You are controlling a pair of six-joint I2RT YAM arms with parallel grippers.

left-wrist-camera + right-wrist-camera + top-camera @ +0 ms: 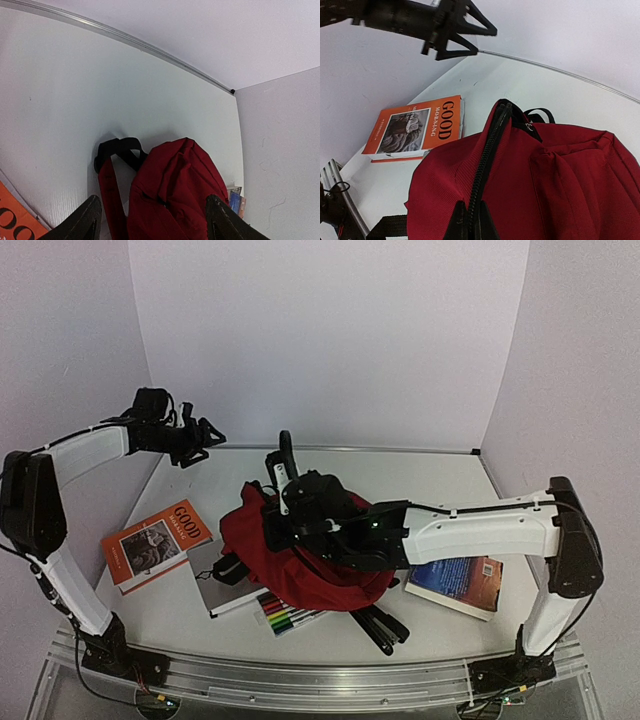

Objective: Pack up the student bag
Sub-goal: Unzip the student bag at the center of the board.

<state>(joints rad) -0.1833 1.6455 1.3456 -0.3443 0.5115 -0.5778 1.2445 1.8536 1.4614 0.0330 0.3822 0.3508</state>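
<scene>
The student bag, dark red with black zippers, lies in the middle of the table. My right gripper is at its top edge. In the right wrist view the right gripper is shut on the bag's black zipper edge, and the red fabric fills the lower frame. My left gripper hangs open in the air at the back left, apart from the bag. In the left wrist view its fingertips stand wide apart with nothing between them, above the bag and its black strap.
An orange book lies left of the bag, with a white notebook beside it. A pack of coloured markers sits at the bag's near edge. A blue book lies under my right arm. Walls close in on three sides.
</scene>
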